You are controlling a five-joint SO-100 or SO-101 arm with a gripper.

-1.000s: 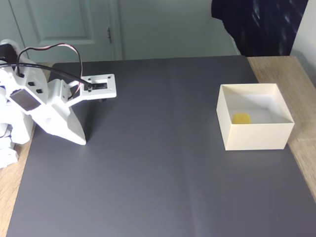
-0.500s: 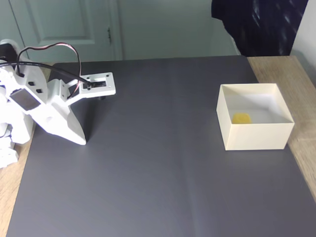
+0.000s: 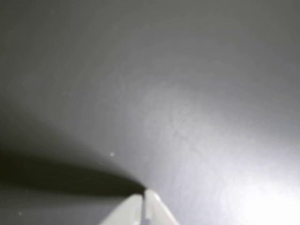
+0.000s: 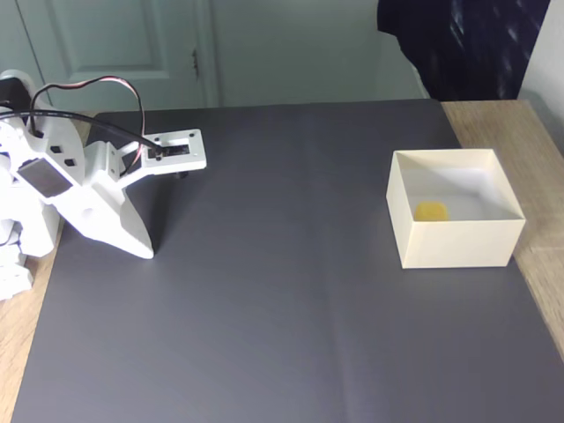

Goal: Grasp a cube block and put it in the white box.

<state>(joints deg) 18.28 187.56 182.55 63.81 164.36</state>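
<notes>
Almost nothing has moved in the last second. We see the small yellow cube block (image 4: 431, 211) lying inside the square cream-white box (image 4: 458, 244), and the white arm's fingers (image 3: 144, 193) pressed together, empty, resting on the dark grey counter (image 4: 291, 291). We judge the task done.

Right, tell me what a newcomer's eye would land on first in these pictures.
In the fixed view, the open white box stands out at the right edge of the dark grey mat, with the yellow cube block lying inside it. Next comes the white arm folded at the far left, its gripper tip down on the mat, jaws together in the wrist view.
</notes>
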